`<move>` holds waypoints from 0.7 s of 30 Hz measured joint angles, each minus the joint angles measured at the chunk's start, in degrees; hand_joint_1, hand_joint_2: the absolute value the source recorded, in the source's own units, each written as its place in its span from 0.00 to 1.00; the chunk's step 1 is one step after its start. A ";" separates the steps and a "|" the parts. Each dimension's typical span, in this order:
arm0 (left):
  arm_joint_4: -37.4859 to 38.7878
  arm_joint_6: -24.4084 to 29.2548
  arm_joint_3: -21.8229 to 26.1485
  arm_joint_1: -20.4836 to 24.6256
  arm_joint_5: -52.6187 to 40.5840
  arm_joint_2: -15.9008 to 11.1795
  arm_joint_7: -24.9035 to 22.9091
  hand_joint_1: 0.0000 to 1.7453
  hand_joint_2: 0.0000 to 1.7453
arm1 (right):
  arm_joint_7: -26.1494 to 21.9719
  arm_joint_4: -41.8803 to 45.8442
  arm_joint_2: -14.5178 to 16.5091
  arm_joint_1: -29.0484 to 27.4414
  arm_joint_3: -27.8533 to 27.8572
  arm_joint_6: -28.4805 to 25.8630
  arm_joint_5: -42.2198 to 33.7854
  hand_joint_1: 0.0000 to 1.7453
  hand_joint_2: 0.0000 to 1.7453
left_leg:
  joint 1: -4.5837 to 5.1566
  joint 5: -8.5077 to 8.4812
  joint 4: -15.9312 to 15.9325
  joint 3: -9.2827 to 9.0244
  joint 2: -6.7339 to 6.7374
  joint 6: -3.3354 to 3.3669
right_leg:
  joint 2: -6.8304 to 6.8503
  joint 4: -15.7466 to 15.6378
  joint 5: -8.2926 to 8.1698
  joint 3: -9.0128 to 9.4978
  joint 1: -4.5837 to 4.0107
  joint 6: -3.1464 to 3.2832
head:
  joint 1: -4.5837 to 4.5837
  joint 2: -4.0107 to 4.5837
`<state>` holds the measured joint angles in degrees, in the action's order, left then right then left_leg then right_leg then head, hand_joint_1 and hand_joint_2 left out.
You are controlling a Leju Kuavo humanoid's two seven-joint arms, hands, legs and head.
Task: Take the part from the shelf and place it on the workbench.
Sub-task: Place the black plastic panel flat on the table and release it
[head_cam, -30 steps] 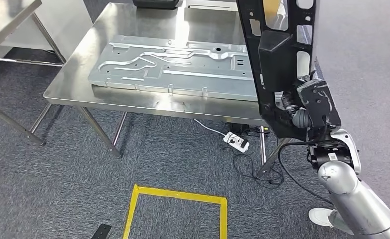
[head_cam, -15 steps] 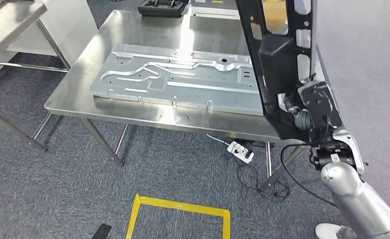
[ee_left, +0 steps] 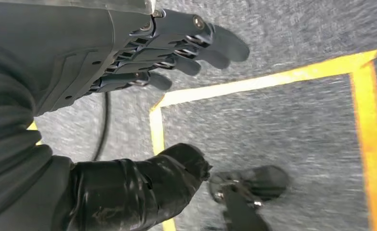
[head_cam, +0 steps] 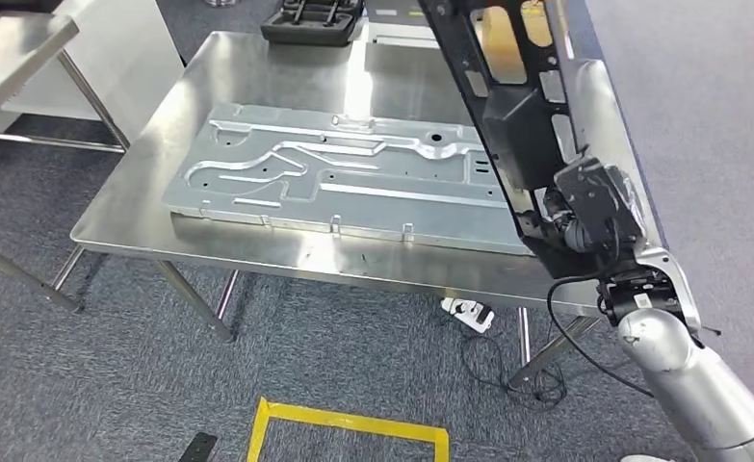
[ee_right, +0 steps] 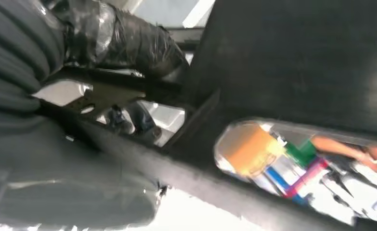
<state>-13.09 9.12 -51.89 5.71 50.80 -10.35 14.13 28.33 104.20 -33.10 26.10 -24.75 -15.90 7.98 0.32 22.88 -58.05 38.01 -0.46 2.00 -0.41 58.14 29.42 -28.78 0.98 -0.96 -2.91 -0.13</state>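
Head view: right robot hand (head_cam: 585,207) grips the lower end of the black part (head_cam: 522,106), a long black plastic frame with cut-out windows and a boxy block at mid-length. The part is held off the surface, tilted, rising from the hand toward the top of the picture and leaning over the right end of the counter (head_cam: 142,207); it does not rest on the counter. Right wrist view: the thumb and fingers (ee_right: 128,38) are wrapped around a bar of the part (ee_right: 297,62), which crosses close before the camera; view is blurred. Left robot hand (ee_left: 143,62) hangs over the grey carpet floor (ee_left: 282,130), fingers spread apart and straight, thumb set off from them, nothing held. On the counter lies a large pressed sheet-metal panel (head_cam: 334,178), flat, taking up most of the top. At the far edge sits a black tray-like piece (head_cam: 313,19). Yellow tape lines (head_cam: 349,423) mark a square on the floor in front of the counter. A white power strip (head_cam: 466,313) with cables lies under the counter.
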 joint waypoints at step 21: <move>0.00 -0.70 -0.02 0.57 -0.37 0.32 -0.27 0.00 1.00 | 9.11 -2.60 -3.53 3.72 -4.86 16.11 7.53 1.00 1.00 | -0.34 10.84 -13.92 0.63 -0.39 -1.67 | 0.37 1.17 -6.47 -8.68 0.09 1.86 | -0.15 0.00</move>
<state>-13.09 8.41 -51.91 6.28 50.43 -10.03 13.86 37.44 101.60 -36.63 29.82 -29.62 0.22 15.51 -0.03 33.72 -71.97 38.64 -0.84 0.33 -0.04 59.31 22.95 -37.45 1.07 0.91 -3.07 -0.13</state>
